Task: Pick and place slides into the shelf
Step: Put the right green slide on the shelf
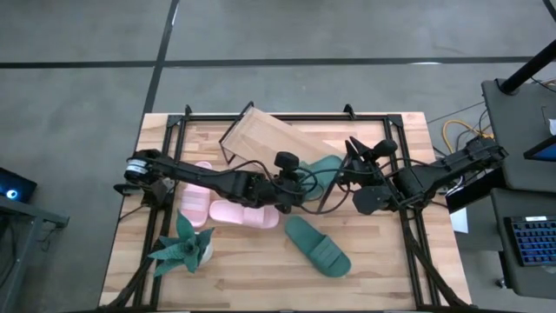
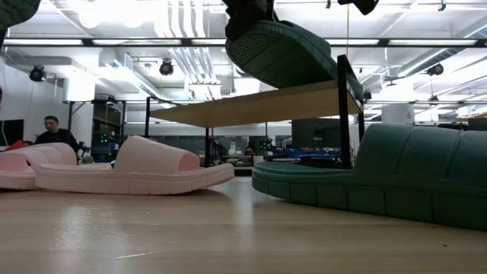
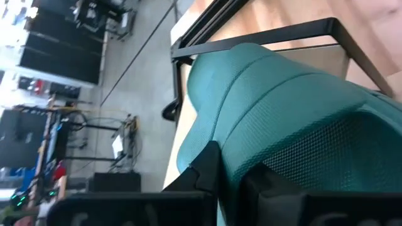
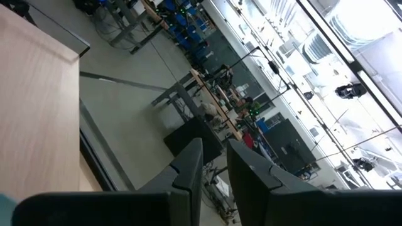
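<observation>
little green toy plant (image 1: 182, 246) sitting near the table's (image 1: 261, 278) front left corner, person (image 2: 52, 132) way back in the room

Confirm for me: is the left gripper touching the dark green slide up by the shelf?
Touching. In the left wrist view the left gripper's fingers press against the dark green slide.

There are no words, numbers, labels or signs that can be read in any of the pictures. The slides, the shelf and the table show no writing.
</observation>
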You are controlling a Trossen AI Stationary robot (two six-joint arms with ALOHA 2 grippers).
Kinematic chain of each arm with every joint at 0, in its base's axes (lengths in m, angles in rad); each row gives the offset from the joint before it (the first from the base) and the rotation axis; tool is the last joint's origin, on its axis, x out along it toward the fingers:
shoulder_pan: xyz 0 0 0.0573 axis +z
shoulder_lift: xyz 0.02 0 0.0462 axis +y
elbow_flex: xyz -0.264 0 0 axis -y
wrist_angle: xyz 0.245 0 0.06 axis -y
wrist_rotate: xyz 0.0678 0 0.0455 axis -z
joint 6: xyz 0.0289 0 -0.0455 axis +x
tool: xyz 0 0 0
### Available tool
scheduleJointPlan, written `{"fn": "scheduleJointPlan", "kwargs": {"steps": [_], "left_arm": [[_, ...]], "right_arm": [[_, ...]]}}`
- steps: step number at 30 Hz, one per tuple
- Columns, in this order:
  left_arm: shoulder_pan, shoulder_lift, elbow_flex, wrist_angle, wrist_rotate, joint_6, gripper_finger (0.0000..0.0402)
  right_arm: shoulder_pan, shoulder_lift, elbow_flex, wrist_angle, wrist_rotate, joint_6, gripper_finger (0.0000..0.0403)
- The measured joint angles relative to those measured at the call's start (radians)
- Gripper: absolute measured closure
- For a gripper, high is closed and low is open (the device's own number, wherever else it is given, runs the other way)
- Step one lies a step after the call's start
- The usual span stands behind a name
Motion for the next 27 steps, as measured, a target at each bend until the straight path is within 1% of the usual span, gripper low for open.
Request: {"fn": "scheduleJointPlan", "kwargs": {"steps": [4, 9, 11, 18, 24, 27], "left_arm": [[-0.004, -0.001, 0.0, -0.009, -0.028, 0.0, 0.04], [-0.015, -0.017, 0.006, -0.022, -0.05, 0.076, 0.0401], [-0.02, -0.019, 0.012, -0.025, -0.059, 0.081, 0.0401], [-0.019, -0.016, 0.015, 0.009, -0.071, 0.026, 0.0401], [-0.019, 0.013, 0.012, 0.109, -0.182, 0.007, 0.0401], [-0.019, 0.013, 0.013, 0.113, -0.24, 0.001, 0.0401]], "right_arm": [[0.0, 0.0, -0.002, -0.001, 0.0, 0.0, 0.0339], [0.0, 0.0, -0.002, -0.001, 0.0, 0.0, 0.0339], [0.0, 0.0, -0.002, -0.001, 0.0, 0.0, 0.0339], [0.0, 0.0, -0.003, -0.001, 0.0, 0.0, 0.0339], [0.0, 0.0, -0.003, -0.001, 0.001, 0.0, 0.0339], [0.0, 0.0, -0.003, -0.001, 0.001, 0.0, 0.0339]]}}
